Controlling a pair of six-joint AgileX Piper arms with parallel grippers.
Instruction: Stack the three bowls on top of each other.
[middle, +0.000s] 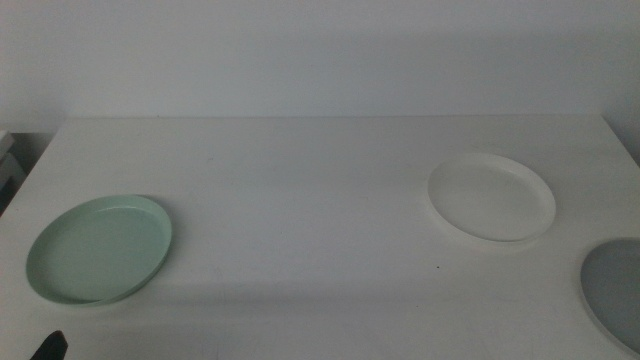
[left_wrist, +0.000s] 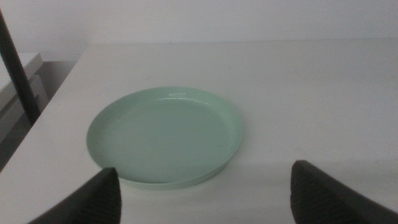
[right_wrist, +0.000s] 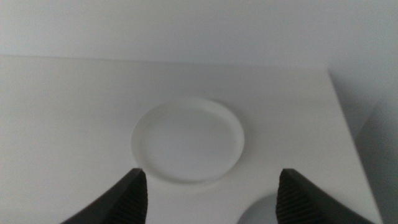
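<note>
Since all three bowls lie apart on the table (middle: 300, 200), no stacking is done. The mint green bowl (left_wrist: 165, 135) lies ahead of the left hand (left_wrist: 205, 193), the white bowl (right_wrist: 188, 138) ahead of the right hand (right_wrist: 208, 196), the grey bowl (middle: 615, 290) beside it; both hands gape, empty.

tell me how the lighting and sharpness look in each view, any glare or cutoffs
Middle view: dim, flat light, soft focus; the grey bowl is cut by the frame edge. Left wrist view: a small glare spot on the mint green bowl rim, left tool blurred. Right wrist view: hazy, the white bowl low in contrast, right tool blurred.
</note>
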